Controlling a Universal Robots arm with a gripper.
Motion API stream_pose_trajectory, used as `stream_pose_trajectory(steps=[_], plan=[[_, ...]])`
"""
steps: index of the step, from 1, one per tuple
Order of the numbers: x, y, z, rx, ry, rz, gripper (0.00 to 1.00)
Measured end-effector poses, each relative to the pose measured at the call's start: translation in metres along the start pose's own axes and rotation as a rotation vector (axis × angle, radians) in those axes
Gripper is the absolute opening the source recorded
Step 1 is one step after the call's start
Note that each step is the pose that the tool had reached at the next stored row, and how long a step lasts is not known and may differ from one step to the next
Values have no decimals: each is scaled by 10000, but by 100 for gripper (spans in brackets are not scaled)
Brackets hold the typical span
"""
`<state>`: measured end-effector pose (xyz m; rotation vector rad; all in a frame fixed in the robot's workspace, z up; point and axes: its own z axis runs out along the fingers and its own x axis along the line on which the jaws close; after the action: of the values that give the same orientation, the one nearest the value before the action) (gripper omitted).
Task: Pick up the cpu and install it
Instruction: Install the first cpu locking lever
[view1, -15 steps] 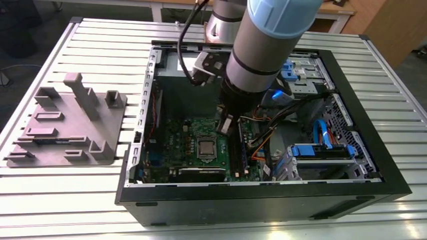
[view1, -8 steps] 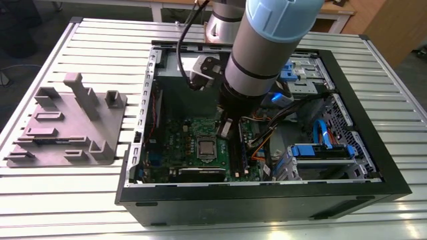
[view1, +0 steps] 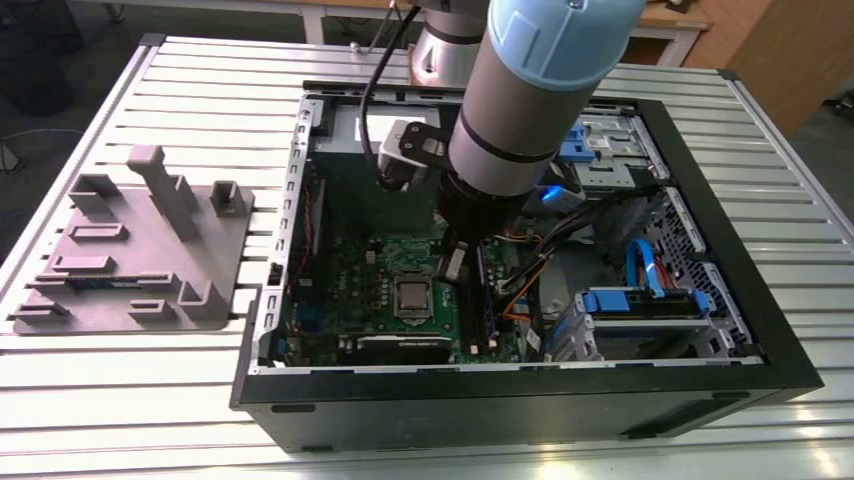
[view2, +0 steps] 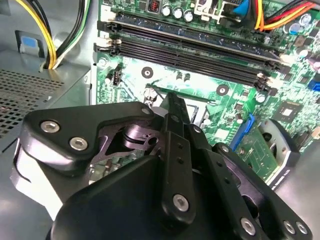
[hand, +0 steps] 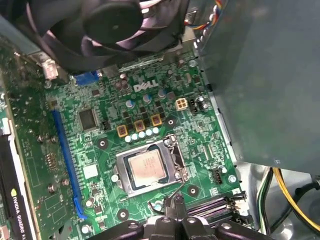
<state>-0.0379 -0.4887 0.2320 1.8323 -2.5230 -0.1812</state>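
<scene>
**Robot arm inside an open computer case, CPU seated in its socket**

An open black computer case (view1: 534, 390) lies on a slatted metal table (view1: 160, 400). In the exterior view, the grey and blue robot arm (view1: 527, 90) reaches down into the case, over the green motherboard (view1: 387, 270). The cpu (hand: 146, 167), a small square chip with a silvery top, sits flat inside the metal frame of its socket (hand: 172, 150) on the motherboard; it also shows in the exterior view (view1: 412, 297). The gripper (hand: 175, 205) hangs just beside the socket, near the black memory slots (view2: 200, 50). Its fingers (view2: 172, 107) are pressed together and hold nothing. A round black fan (hand: 107, 22) sits near the board. On the exterior view's left, a grey plastic fixture plate (view1: 134, 260) with upright blocks rests on the table, well apart from the case.
</scene>
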Motion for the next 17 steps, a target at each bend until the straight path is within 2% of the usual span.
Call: stream_pose_trajectory(steps=[2,7,17], plan=[[22,-2,5,40,-7,-70,10],[93,1,4,82,-12,-183,10],[95,1,4,83,-11,-196,10]])
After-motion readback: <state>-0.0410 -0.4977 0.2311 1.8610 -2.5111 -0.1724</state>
